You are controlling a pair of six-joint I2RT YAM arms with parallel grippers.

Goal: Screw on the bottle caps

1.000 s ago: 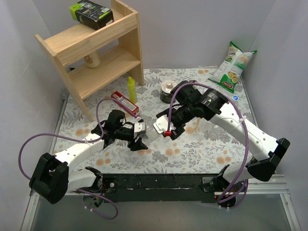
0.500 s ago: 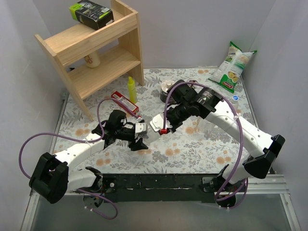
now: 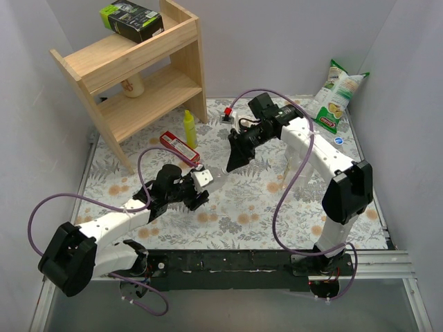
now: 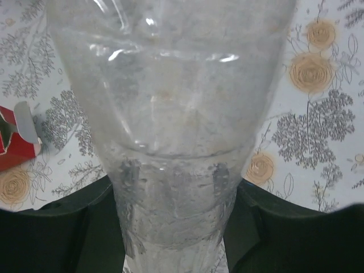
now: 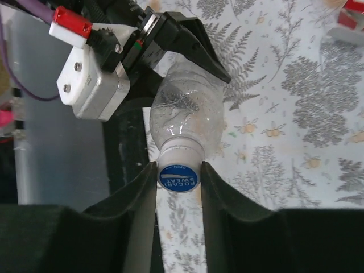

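Note:
A clear bottle (image 3: 215,179) is held tilted above the table between my two grippers. My left gripper (image 3: 200,191) is shut on its lower body; in the left wrist view the bottle (image 4: 170,114) fills the frame between the black fingers (image 4: 91,233). In the right wrist view the bottle (image 5: 185,108) carries a white cap with a blue top (image 5: 179,176) on its neck. My right gripper (image 5: 179,183) is shut on that cap, one finger touching each side. From above, my right gripper (image 3: 233,161) sits at the bottle's upper end. A blue cap (image 3: 338,140) is on a standing clear bottle far right.
A wooden shelf (image 3: 138,69) stands at the back left with a green box (image 3: 131,19) on top. A yellow squeeze bottle (image 3: 187,128) and a red box (image 3: 179,147) lie near it. A chips bag (image 3: 333,97) leans at the back right.
My right arm has swung up and back, its wrist turned round, while the gripper stays at the bottle's neck. My left gripper and the bottle have shifted slightly.

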